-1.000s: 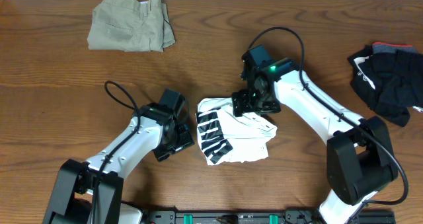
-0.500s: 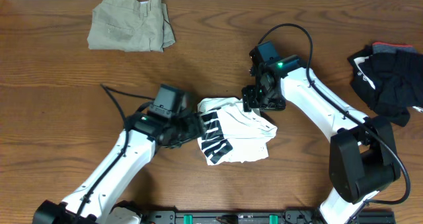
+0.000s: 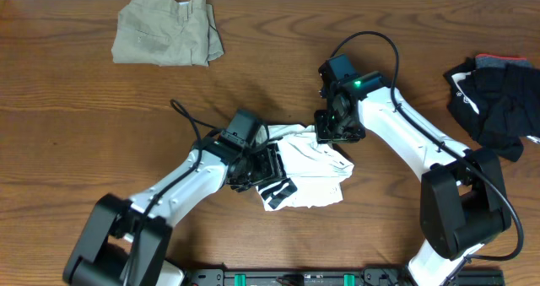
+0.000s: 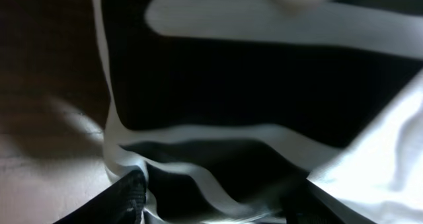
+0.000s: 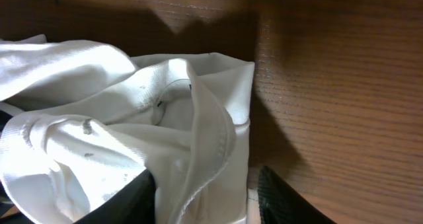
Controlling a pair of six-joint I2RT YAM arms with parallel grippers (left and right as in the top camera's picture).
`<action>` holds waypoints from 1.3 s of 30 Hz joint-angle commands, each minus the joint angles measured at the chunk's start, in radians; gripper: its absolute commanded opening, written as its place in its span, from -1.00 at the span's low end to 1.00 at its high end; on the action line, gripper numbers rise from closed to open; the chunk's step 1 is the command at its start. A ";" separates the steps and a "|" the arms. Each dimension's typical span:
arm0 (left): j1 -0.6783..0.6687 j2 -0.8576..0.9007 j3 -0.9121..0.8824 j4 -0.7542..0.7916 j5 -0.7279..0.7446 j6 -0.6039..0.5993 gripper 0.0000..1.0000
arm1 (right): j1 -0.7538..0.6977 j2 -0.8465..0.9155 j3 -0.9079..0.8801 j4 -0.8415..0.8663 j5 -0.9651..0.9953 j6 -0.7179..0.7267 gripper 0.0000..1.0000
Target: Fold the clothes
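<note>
Straddling a raised hem fold of the white T-shirt (image 5: 198, 118), the right gripper (image 5: 211, 201) has its fingers partway together on either side of the cloth; whether they actually pinch it I cannot tell. The left gripper (image 4: 218, 197) stands partly closed at the black block-stripe print (image 4: 231, 85) on the shirt's left side, seemingly with cloth clamped.

The shirt lies crumpled near the middle of the wooden table (image 3: 84, 109), between the two arms. It is a loose heap rather than a flat rectangle, so I judge its folding barely begun. The khaki trousers (image 3: 164, 29) lie roughly folded at the far left and look finished. The black bundle (image 3: 498, 100) at the right edge is an unfolded heap, yet to be done.

Both wrists pitch steeply down onto the shirt. The left forearm reaches in diagonally from the near left. The right arm bends at its elbow and comes in from its base at the near right.
</note>
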State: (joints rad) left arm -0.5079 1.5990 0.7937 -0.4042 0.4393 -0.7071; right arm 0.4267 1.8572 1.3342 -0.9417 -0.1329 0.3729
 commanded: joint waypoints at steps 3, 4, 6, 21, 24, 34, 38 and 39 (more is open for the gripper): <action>-0.004 0.087 0.011 0.007 -0.011 -0.009 0.34 | -0.005 -0.023 -0.008 -0.001 0.033 0.001 -0.32; -0.004 0.101 0.011 0.009 -0.010 -0.009 0.34 | -0.005 -0.023 -0.008 -0.001 0.039 0.001 -0.39; -0.004 0.125 0.011 0.008 -0.010 -0.009 0.34 | -0.005 -0.023 -0.008 -0.002 0.066 0.001 -0.46; 0.134 0.140 0.011 -0.155 -0.097 0.028 0.34 | -0.021 -0.023 -0.009 -0.020 0.171 0.019 -0.89; 0.193 0.140 0.011 -0.185 -0.097 0.060 0.34 | -0.028 -0.023 -0.009 -0.020 0.171 0.019 -0.94; 0.290 0.139 0.011 -0.218 -0.096 0.135 0.34 | -0.033 -0.023 -0.009 -0.020 0.174 0.019 -0.66; 0.289 0.124 0.011 -0.226 -0.096 0.160 0.33 | -0.033 -0.023 -0.009 -0.024 0.174 0.020 -0.57; 0.289 0.114 0.011 -0.233 -0.096 0.169 0.33 | -0.034 -0.023 -0.008 -0.028 0.174 0.022 -0.60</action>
State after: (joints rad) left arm -0.2333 1.6852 0.8505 -0.6258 0.4873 -0.5953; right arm 0.3965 1.8572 1.3327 -0.9642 0.0257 0.3870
